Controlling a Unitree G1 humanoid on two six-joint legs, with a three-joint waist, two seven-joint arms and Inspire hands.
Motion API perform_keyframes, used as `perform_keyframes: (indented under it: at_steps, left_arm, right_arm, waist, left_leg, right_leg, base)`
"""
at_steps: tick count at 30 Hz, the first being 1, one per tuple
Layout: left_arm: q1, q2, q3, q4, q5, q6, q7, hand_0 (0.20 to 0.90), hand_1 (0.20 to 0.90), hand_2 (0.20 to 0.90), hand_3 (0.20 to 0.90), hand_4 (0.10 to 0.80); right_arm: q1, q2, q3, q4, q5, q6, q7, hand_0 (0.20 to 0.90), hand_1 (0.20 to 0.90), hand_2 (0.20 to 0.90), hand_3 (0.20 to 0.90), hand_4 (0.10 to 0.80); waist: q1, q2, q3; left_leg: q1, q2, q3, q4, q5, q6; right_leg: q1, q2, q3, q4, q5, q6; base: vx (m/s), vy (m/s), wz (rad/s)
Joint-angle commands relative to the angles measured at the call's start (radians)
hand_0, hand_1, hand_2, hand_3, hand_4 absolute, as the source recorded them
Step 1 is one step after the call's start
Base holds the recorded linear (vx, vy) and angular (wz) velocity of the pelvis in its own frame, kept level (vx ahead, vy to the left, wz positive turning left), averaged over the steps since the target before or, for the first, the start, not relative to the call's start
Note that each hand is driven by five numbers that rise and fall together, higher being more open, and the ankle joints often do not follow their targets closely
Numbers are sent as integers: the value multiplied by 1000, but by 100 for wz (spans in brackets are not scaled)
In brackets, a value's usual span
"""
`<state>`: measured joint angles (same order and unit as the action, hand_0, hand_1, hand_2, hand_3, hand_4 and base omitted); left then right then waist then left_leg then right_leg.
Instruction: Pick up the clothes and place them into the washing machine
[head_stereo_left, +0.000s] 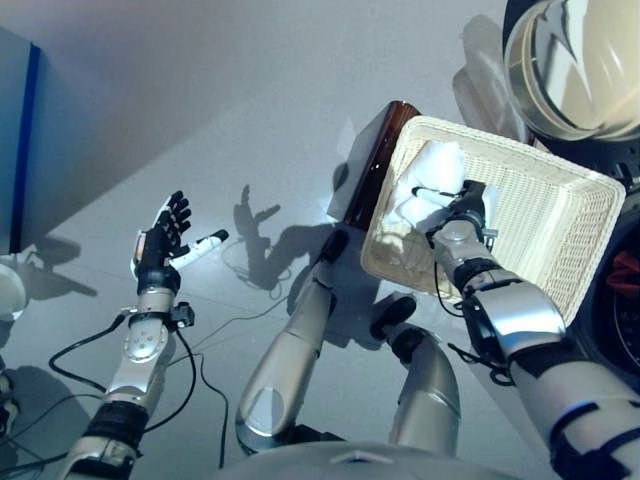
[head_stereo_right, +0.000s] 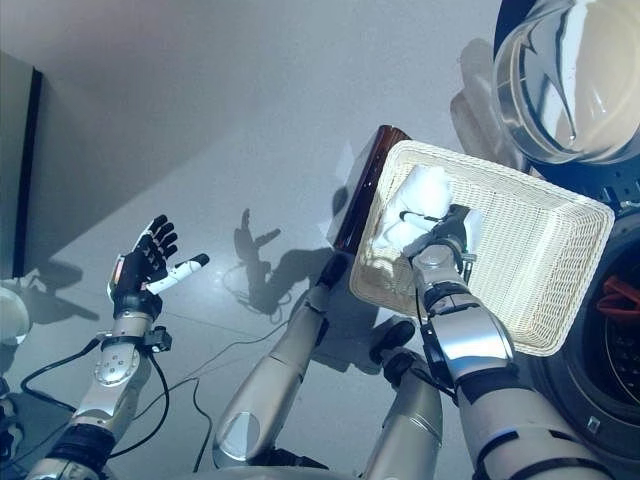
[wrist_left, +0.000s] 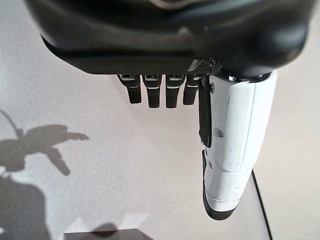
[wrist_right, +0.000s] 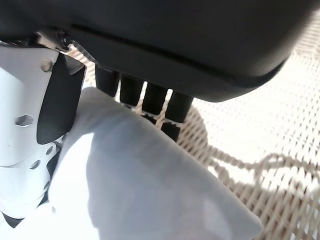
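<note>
A white cloth (head_stereo_left: 435, 170) lies in the left part of the shallow wicker basket (head_stereo_left: 560, 230), which rests on a low dark brown box (head_stereo_left: 375, 165). My right hand (head_stereo_left: 468, 205) is down in the basket on the cloth. In the right wrist view the cloth (wrist_right: 150, 190) bulges between the white-covered thumb (wrist_right: 25, 135) and the partly curled fingers (wrist_right: 150, 100), whose tips are hidden behind it. My left hand (head_stereo_left: 160, 240) is open and empty above the grey floor at the left.
The washing machine stands at the right with its round door (head_stereo_left: 575, 60) swung open and something red (head_stereo_left: 625, 275) inside the drum. A blue panel (head_stereo_left: 15, 140) stands at the far left, with a white object (head_stereo_left: 8, 290) below it.
</note>
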<state>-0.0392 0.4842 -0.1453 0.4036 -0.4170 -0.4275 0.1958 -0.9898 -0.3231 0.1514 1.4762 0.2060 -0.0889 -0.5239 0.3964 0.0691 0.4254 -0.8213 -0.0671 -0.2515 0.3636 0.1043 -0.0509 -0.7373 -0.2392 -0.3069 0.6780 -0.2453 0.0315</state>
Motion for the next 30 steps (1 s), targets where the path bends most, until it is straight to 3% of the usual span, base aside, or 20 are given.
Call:
perform_keyframes:
  at_steps: [1,5,9,15,16,22,28,30]
  left_arm:
    - [26,2,16,-9,24,-88,5,900,900,900,900,800]
    - [43,4,16,28,40,-82,2,900,900,900,900,800]
    - [57,9,20,150,84,-51,9,900,900,900,900,800]
    - [73,-9,15,272,104,-16,0,900,900,900,900,800]
    - [78,-25,12,323,99,-3,-11,900,900,900,900,800]
    - [102,-87,-20,406,74,10,-42,900,900,900,900,800]
    - [124,-143,-68,432,58,9,-58,900,900,900,900,800]
    - [131,-161,-99,429,53,1,-66,900,900,900,900,800]
  right_arm:
    - [49,-37,-22,4,-7,-12,-17,200,200,200,200,300]
    - [87,-71,-52,-19,39,-45,-18,200,200,200,200,300]
    - [148,-100,-162,-93,307,-157,48,200,200,200,200,300]
    - [176,-106,-217,-148,550,-235,148,200,200,200,200,300]
    - [186,-95,-251,-189,675,-275,190,200,200,200,200,300]
    - [226,-55,-344,-346,936,-376,309,200,200,200,200,300]
    - [241,-35,-434,-433,1027,-473,315,200,200,200,200,300]
    - [222,-43,-482,-449,1060,-515,305,200,200,200,200,300]
  waist:
    - [5,53,-3]
    - [-14,50,-24]
    - [-62,42,-44]
    - [-101,51,-56]
    - [-117,62,-57]
    - [-156,114,-72]
    - [-176,176,-83]
    - [-185,215,-95]
  left_leg:
    - [1,-75,66,67,-144,30]
    - [31,-65,80,51,-143,29]
    - [76,-45,110,27,-138,26]
    - [105,-30,144,20,-138,22]
    - [104,-25,161,10,-102,24]
    - [142,-18,194,-24,-88,20]
    - [180,-19,207,-50,-83,22]
    - [192,-23,210,-61,-81,22]
  right_leg:
    - [47,0,54,-177,117,37]
    - [68,4,73,-198,127,40]
    - [113,13,105,-244,146,43]
    - [130,26,146,-279,170,43]
    - [126,29,150,-295,204,36]
    - [151,40,189,-336,217,40]
    - [169,45,216,-350,214,45]
    - [175,44,225,-351,208,49]
  base:
    - [0,0,0]
    - [-1,0,-1]
    - [-7,21,-17]
    - [-29,40,-28]
    - [-117,76,-44]
    - [-3,58,-35]
    - [34,39,-21]
    - [44,29,-11]
